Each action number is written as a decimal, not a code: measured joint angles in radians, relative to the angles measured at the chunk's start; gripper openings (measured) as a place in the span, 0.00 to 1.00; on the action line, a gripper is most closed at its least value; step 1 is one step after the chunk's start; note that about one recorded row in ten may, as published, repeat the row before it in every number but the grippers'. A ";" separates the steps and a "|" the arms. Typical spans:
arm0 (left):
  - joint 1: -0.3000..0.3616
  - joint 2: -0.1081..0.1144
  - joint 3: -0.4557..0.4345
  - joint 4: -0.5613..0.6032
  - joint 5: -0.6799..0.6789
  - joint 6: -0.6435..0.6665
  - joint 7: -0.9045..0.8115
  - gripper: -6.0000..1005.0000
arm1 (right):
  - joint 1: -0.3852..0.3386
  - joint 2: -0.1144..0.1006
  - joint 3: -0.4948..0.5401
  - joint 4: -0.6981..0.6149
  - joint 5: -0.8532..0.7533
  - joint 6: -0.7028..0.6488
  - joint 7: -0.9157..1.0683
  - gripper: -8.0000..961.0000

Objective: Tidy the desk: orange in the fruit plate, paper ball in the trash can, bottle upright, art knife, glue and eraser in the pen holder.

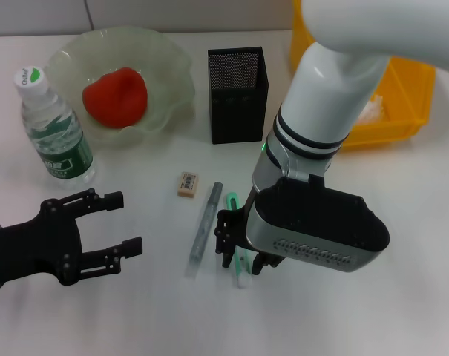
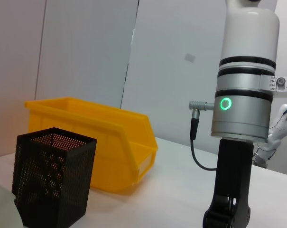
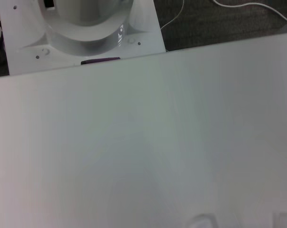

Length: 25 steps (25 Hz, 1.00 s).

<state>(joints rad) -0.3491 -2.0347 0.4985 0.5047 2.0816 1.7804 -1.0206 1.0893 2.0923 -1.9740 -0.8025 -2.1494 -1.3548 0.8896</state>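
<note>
Nearest me, the right gripper (image 1: 243, 252) is down at the table over the green knife (image 1: 234, 236), its fingers straddling it; they have not clamped yet, as the tips show apart on either side. Just beside it lies the grey glue (image 1: 204, 225), roughly parallel and close. That closeness is the risk: a finger could catch the glue and drag or roll it, or a grip near one end of the knife could let it tip and slip on the lift.

The left gripper (image 1: 105, 231) hovers low off to the left, fingers spread, holding nothing.

A little farther in, the eraser (image 1: 188, 184) lies flat by itself, apart from the glue's tip. The bottle (image 1: 53, 126) already stands upright at the left.

Beyond, the black mesh holder (image 1: 237, 93) stands with nothing visible inside. The pale green plate (image 1: 172, 70) holds a reddish-orange fruit (image 1: 116, 96). The yellow bin (image 1: 410, 104) at the far right has something white in it, probably the paper ball.
</note>
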 joint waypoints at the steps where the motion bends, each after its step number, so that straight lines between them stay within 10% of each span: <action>1: 0.000 -0.001 0.000 0.000 0.000 0.000 0.002 0.81 | 0.000 0.000 -0.003 0.001 0.002 0.004 -0.001 0.43; 25: 0.002 -0.004 0.000 0.000 0.000 -0.001 0.010 0.81 | 0.034 0.000 -0.037 0.058 0.046 0.026 -0.011 0.30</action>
<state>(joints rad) -0.3476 -2.0383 0.4985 0.5047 2.0815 1.7792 -1.0107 1.1232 2.0923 -2.0114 -0.7449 -2.1033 -1.3289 0.8786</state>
